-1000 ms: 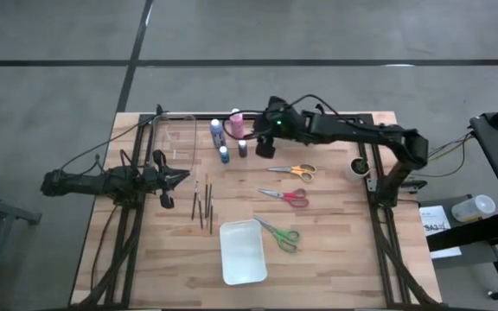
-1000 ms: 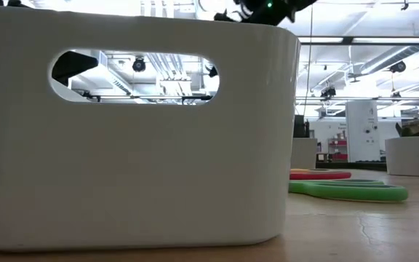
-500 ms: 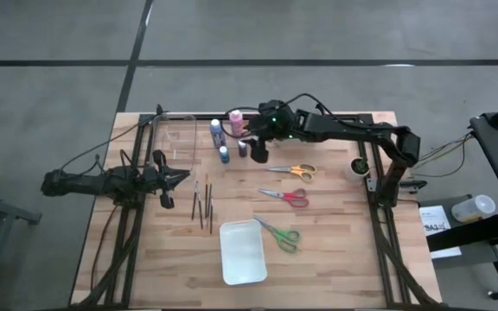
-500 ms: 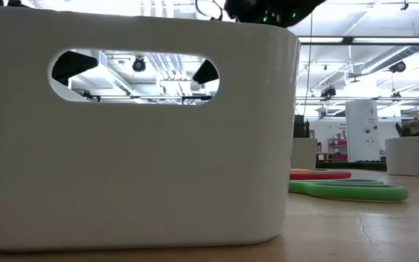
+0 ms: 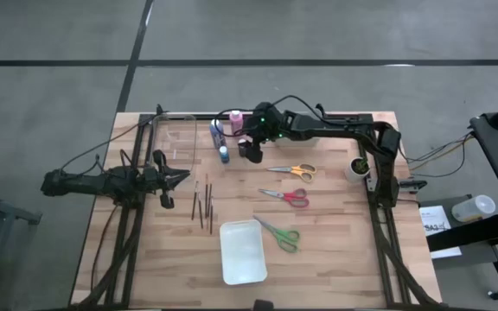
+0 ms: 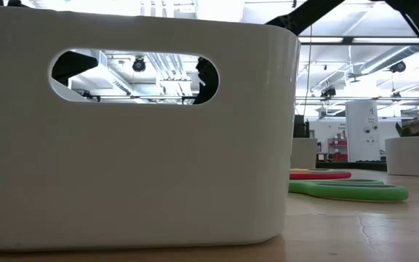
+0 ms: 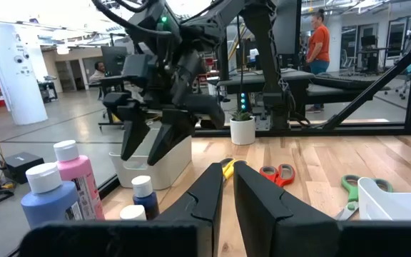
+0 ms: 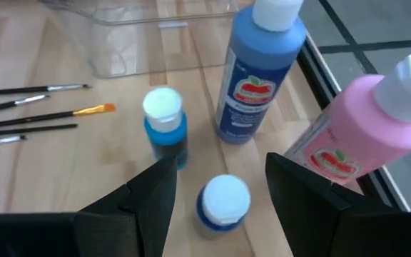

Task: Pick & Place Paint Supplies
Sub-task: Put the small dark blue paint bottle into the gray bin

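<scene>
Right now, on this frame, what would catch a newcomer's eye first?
The right gripper hangs open over a cluster of capped paint bottles at the table's far edge, a short dark bottle with a white cap between its fingers, beside the tall pink bottle and tall blue bottle. Three scissors with orange, red and green handles lie nearby. The left gripper waits shut at the table's left.

Robotics lab, exposed ceiling pipes (image 6: 158, 69), workstations (image 7: 320, 78)

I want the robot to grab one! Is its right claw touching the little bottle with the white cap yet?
Apart. In the right wrist view, the open right gripper has wood showing between each finger and the small dark bottle.
</scene>
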`<state>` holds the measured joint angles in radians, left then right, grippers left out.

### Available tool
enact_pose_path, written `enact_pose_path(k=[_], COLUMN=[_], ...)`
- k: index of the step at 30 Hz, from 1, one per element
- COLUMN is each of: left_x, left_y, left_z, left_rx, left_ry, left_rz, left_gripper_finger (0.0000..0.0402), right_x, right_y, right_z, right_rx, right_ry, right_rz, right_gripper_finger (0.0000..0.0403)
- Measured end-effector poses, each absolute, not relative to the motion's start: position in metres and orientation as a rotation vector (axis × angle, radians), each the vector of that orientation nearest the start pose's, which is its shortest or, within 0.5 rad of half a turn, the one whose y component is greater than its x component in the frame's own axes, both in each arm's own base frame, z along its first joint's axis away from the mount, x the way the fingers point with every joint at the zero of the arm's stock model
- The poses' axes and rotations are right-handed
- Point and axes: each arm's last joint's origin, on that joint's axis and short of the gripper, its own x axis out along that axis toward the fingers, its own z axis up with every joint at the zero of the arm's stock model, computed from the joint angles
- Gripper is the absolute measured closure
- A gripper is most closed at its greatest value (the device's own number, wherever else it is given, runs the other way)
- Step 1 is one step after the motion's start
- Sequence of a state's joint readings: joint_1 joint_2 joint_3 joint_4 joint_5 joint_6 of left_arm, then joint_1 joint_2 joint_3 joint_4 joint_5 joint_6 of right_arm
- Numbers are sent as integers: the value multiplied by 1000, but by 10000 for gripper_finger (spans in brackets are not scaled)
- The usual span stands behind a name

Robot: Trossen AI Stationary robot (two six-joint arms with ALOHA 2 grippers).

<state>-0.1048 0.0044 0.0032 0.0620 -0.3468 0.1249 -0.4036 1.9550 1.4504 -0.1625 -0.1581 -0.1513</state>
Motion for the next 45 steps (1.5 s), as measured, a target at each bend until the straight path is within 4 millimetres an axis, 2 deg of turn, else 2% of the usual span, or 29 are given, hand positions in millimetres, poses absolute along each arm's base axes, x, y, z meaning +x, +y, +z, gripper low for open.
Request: enact_pose_path(k=[13,37,45], left_x=[96,96,96], left_y=[0,0,0], left_z=[170,170,170], left_rx=[111,111,111], left_ry=[-45,-45,-45], left_rz=[245,245,245], left_gripper_finger=[354,354,354], right_x=[410,403,402], right_y=[-173,-177,-177], right_z=[201,191,185], right_rx=[23,62,52], right_ry=[701,746,702], right_rz=[-178,-195,-202], right_gripper_finger=[191,190,190])
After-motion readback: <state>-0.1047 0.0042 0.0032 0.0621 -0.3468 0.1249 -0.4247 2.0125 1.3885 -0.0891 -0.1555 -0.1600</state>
